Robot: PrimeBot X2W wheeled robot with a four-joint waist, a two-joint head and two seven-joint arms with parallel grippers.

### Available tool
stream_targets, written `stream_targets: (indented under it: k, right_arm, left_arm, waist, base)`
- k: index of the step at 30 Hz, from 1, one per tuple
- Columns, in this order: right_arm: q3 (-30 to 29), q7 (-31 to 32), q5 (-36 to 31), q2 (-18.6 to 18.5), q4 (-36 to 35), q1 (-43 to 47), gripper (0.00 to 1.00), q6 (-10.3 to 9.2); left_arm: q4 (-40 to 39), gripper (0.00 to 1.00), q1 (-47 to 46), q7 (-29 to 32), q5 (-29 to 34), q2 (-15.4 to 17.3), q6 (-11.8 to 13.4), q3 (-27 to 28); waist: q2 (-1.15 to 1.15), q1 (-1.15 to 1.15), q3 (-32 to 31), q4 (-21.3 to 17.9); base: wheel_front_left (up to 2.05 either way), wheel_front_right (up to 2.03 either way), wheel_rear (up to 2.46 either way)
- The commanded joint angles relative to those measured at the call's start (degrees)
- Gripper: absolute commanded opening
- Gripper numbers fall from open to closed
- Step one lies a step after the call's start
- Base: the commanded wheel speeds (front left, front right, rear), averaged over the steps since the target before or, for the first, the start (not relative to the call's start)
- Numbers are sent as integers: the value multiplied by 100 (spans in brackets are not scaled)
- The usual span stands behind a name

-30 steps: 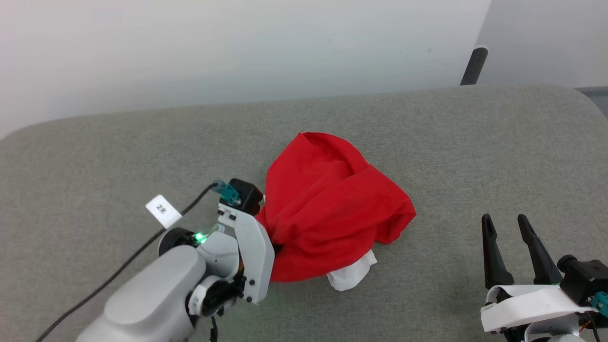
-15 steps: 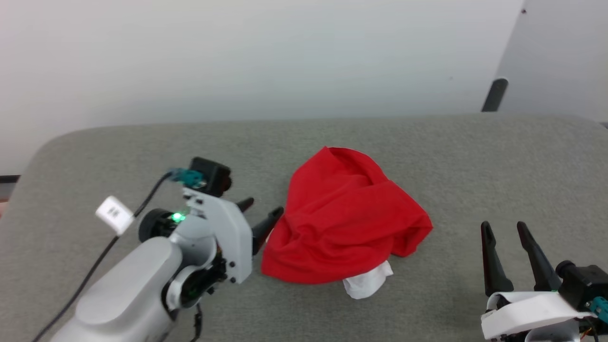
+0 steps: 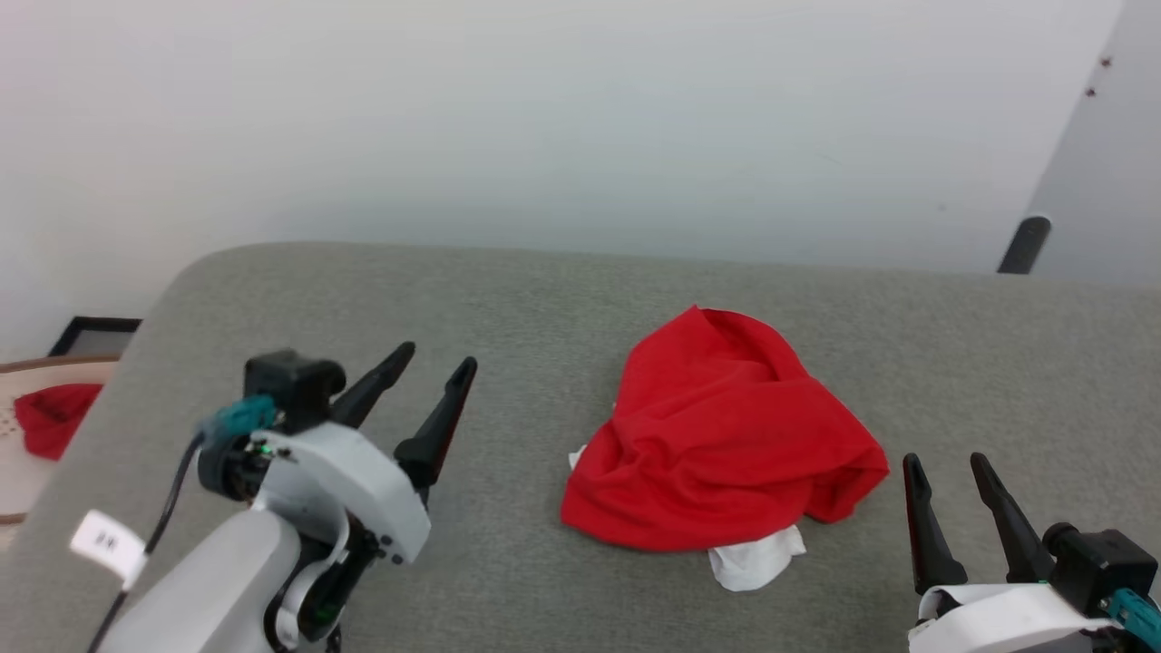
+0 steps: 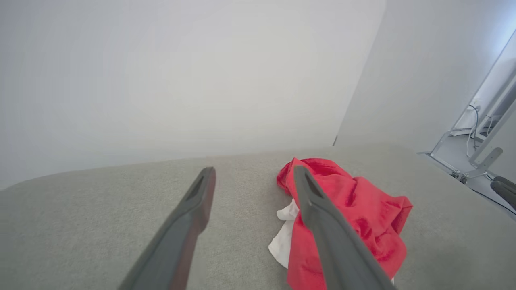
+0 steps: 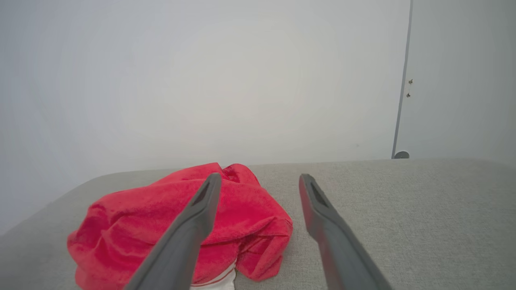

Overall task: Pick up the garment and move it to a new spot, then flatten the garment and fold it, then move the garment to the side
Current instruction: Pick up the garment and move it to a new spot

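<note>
**Q:** Where's the garment (image 3: 726, 453)?
**Me:** Mid-cushion (image 3: 544, 299), in a crumpled heap. It's between my two grippers, touching neither. Mostly red on show; a white bit (image 3: 753, 558) pokes out at the near edge, w/ another scrap at the heap's left.

**Q:** Left gripper (image 3: 438, 355)?
**Me:** Jaws spread wide, nothing in them. It sits well apart from the heap, off to its left, fingers angled away from me.

**Q:** Right gripper (image 3: 943, 460)?
**Me:** Same: wide open, empty, just beside the heap's near right corner. I'd guess it's parked close so it can take that side once flattening starts.

**Q:** Why so bunched?
**Me:** Soft cloth in a pile holds its own folds. The sleeves are mostly buried, so I can't tell front from back. My read: the move step looks done, flattening not yet begun.

**Q:** Next?
**Me:** Prob. both grippers on opposite edges. The white bit pokes out from under the red, so it's the easiest handle. Risk — pinching two layers at once.

**Q:** Red thing far left?
**Me:** Small red cloth (image 3: 50, 413), off the cushion. Not part of this job.
</note>
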Motion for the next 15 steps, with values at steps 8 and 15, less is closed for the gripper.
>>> stream_targets:
  k: [8,15]
  right_arm:
    - [-126,-188,-60,6,64,253,100,4]
    - [-376,-328,-244,6,47,389,100,4]
  left_arm:
    - [128,100,605,-987,363,122,133,306]
    - [22,100,1202,-1110,773,15,257,1018]
  waist:
    - [0,0,-210,393]
    - [0,0,-248,442]
  base:
    - [0,0,0]
    - [0,0,0]
